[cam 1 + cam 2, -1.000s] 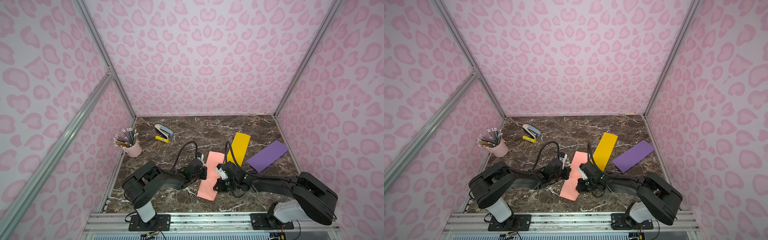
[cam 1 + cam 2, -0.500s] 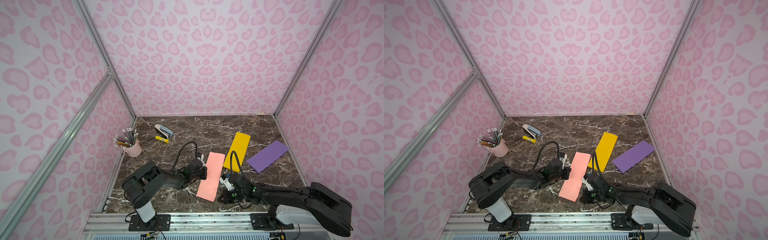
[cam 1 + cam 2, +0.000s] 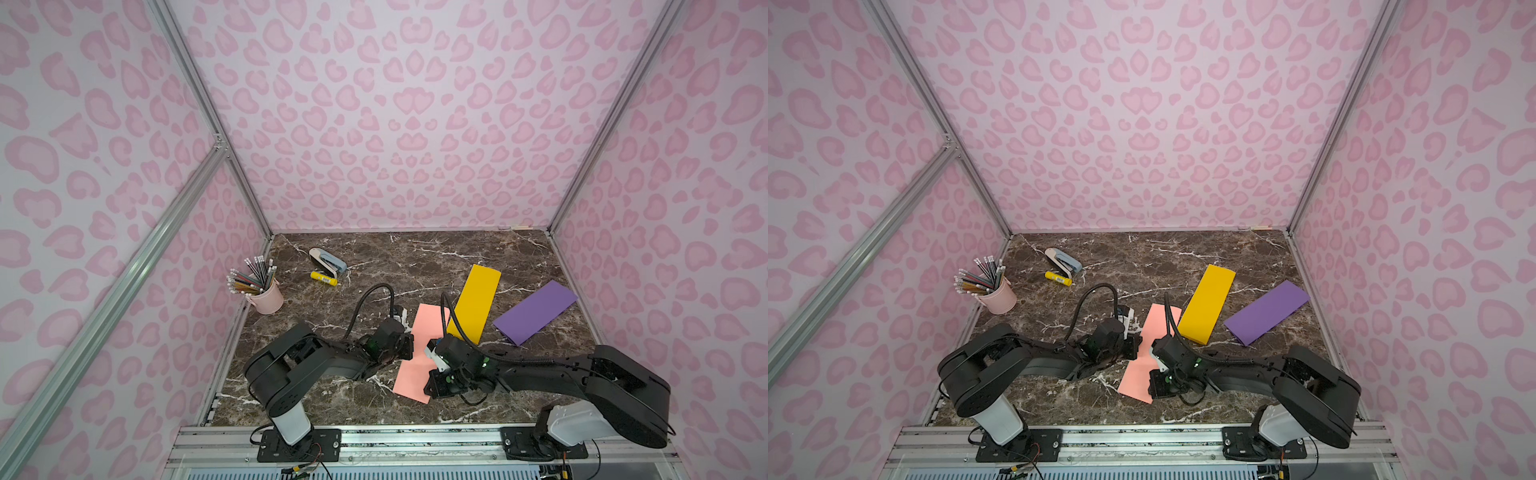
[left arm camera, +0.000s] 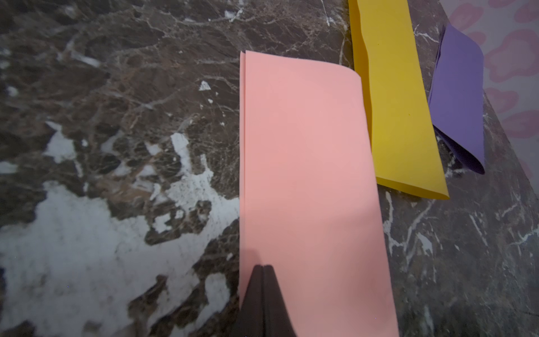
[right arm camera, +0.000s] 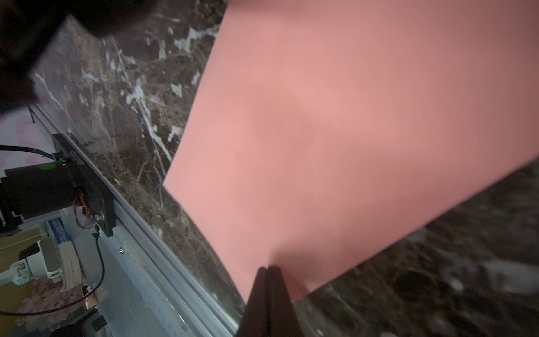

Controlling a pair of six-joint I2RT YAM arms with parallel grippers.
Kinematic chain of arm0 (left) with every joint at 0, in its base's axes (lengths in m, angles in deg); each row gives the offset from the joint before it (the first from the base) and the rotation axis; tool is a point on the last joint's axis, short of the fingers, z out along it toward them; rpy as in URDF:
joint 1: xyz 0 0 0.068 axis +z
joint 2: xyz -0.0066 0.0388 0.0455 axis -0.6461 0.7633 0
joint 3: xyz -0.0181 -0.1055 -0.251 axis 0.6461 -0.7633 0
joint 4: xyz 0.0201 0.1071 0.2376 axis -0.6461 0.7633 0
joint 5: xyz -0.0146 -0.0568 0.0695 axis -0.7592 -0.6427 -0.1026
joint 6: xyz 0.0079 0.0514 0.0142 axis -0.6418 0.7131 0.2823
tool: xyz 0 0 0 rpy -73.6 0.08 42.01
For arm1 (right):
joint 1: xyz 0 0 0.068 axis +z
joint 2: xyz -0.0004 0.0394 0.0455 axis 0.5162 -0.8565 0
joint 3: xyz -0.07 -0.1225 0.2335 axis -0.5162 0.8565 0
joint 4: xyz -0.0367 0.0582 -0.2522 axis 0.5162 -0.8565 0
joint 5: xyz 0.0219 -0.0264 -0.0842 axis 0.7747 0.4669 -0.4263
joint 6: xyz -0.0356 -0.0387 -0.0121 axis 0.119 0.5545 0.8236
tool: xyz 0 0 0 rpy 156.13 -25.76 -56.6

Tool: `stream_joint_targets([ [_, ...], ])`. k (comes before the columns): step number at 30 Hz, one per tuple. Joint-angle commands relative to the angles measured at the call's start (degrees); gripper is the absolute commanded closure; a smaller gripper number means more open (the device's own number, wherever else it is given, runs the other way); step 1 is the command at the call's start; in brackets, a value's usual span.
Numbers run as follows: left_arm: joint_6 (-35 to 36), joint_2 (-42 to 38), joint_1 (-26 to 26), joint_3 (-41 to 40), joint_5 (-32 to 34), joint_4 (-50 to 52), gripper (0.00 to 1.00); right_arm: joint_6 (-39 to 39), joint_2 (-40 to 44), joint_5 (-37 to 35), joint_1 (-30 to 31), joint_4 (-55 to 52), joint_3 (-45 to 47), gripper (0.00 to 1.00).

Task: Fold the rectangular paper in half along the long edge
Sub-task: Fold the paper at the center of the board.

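Dark marble tabletop (image 3: 415, 257): left gripper (image 4: 263, 268) is clenched on nothing, its tips pressing the folded pink rectangular paper sheet (image 4: 306, 175) by its open edges, likely pinning the layers. Right gripper (image 5: 269, 267) is clenched too, pressing the paper's opposite edge near a corner, probably flattening the crease.

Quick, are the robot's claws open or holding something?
Left gripper: closed, tip at the pink paper, holding nothing.
Right gripper: closed, tip at the pink paper, holding nothing.

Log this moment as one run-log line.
phase: pressing fold | pink paper: folded double, lying flat | left gripper: shut, tip by open edge | right gripper: shut, tip at near end
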Motion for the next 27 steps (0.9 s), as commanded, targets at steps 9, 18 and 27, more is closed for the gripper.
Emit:
stream_joint_targets([
  [9,0.58,1.75,-0.08,-0.83,-0.18,17.52,0.96,-3.88,12.91,0.31,0.11,-3.85,12.9,1.0],
  [18,0.01,1.14,-0.2,-1.15,-0.29,17.44,0.96,1.39,8.78,0.68,-1.15,-5.05,-0.23,1.0],
  [27,0.33,2.32,-0.32,-0.29,-0.39,17.72,0.96,0.94,-0.62,0.46,0.99,0.17,-0.6,1.0],
])
